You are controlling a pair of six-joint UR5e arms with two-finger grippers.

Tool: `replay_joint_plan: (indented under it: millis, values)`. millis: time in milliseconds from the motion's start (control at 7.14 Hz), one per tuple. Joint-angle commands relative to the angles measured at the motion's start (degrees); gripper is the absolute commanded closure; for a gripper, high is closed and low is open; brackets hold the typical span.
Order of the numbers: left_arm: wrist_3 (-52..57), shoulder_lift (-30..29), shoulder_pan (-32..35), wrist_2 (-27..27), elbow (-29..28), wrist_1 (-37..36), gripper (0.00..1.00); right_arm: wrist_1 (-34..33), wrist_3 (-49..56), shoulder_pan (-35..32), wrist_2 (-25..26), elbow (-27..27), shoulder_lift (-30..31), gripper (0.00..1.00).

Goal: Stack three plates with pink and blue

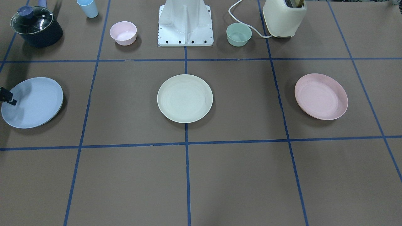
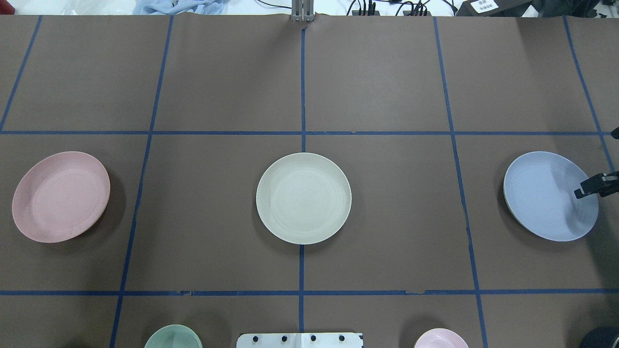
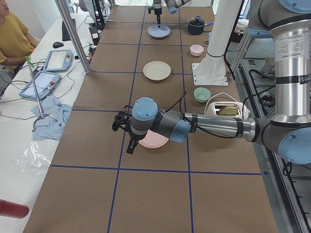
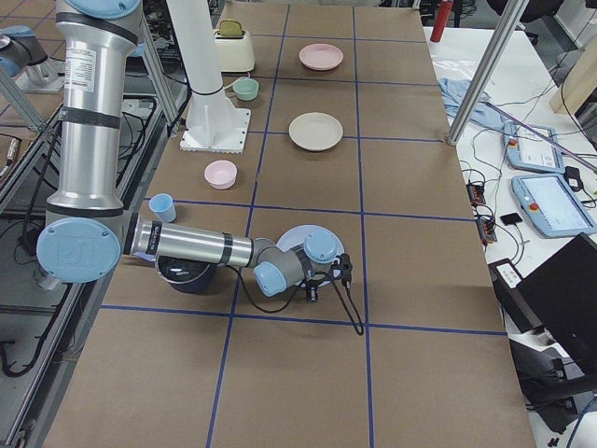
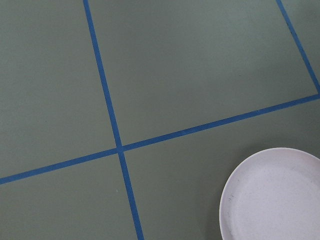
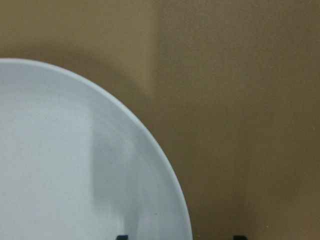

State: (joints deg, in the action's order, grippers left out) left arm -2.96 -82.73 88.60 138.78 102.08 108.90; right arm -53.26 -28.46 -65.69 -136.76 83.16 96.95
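Three equal plates lie in a row. The cream plate is in the middle. The pale pink plate is on my left and the light blue plate on my right. My right gripper is open and low at the blue plate's outer rim, one fingertip over the plate and the other outside it. One of its fingers shows in the overhead view. My left gripper hovers beside the pink plate. It is open.
Along the robot's side stand a dark pot with a glass lid, a small light blue cup, a small pink bowl, the white robot base, a small green bowl and a cream toaster.
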Motion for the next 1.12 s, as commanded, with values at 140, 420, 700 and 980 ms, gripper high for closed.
replay_joint_plan:
  millis: [140, 420, 700, 980]
  values:
    - [0.1, -0.2, -0.5, 0.0, -0.2, 0.2, 0.01, 0.0, -0.4, -0.1, -1.0, 0.6, 0.1, 1.00]
    - [0.1, -0.2, -2.9, 0.0, -1.6, 1.5, 0.01, 0.1, -0.4, -0.2, -3.2, 1.4, 0.2, 1.00]
    - [-3.8, -0.5, -6.5, -3.4, -7.2, 9.6, 0.01, 0.1, -0.5, -0.4, -4.6, 3.9, 1.1, 1.00]
    - [-13.3, -0.8, -11.0, -3.3, -10.9, 17.5, 0.07, 0.0, -0.7, -1.2, -6.2, 4.2, 1.1, 1.00]
